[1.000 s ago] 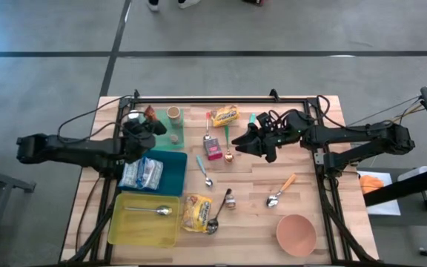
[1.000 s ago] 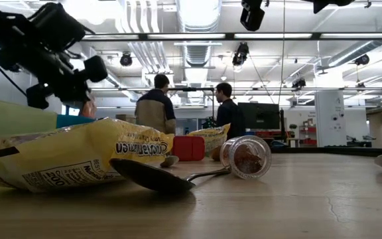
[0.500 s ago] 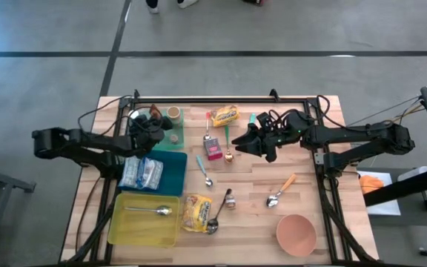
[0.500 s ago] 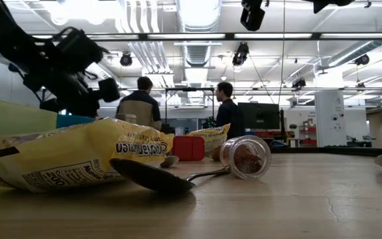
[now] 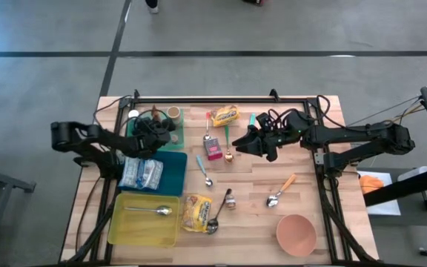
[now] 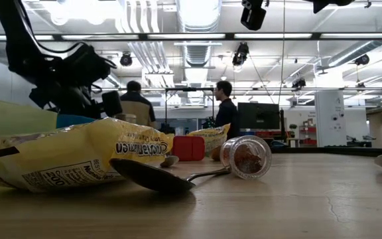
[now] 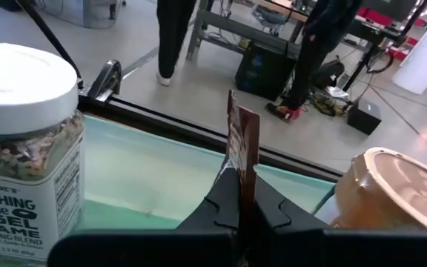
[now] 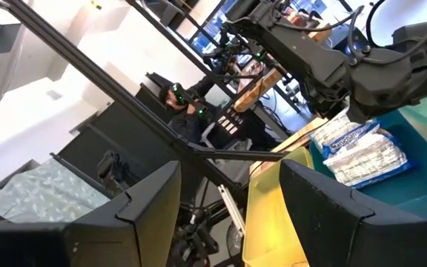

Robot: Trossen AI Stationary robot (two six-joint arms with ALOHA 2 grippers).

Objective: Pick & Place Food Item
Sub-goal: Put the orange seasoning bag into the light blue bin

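Observation:
My left gripper (image 7: 242,185) is shut on a thin brown food packet (image 7: 243,137) at the table's far left (image 5: 156,126). It hangs low over a pale green tray (image 7: 147,185). A seasoning jar with a white lid (image 7: 24,148) stands on one side of it. A tan-lidded cup (image 7: 399,193) stands on the other. My right gripper (image 5: 247,142) hangs open above the table's far middle, with nothing between its fingers (image 8: 150,215). My left gripper pinches the brown packet's near end (image 7: 242,169) between its two fingers, one on each flat face. The fingers come from the table's near side, slanting slightly down. The packet sticks out beyond the fingertips over the green tray; whether it touches the tray I cannot tell.
A teal bin (image 5: 173,174) holds a blue-white packet (image 5: 141,173). Beside it is a yellow bin (image 5: 124,222) with a spoon. On the table lie a yellow packet (image 5: 196,211), a spice jar (image 5: 230,200), a red box (image 5: 213,148), spoons and a pink bowl (image 5: 296,233). People stand beyond.
My left gripper, still shut on the brown packet, has sunk and gone a little toward the table's right, down over the green tray between the jar and the cup. Its arm has folded in toward the table.

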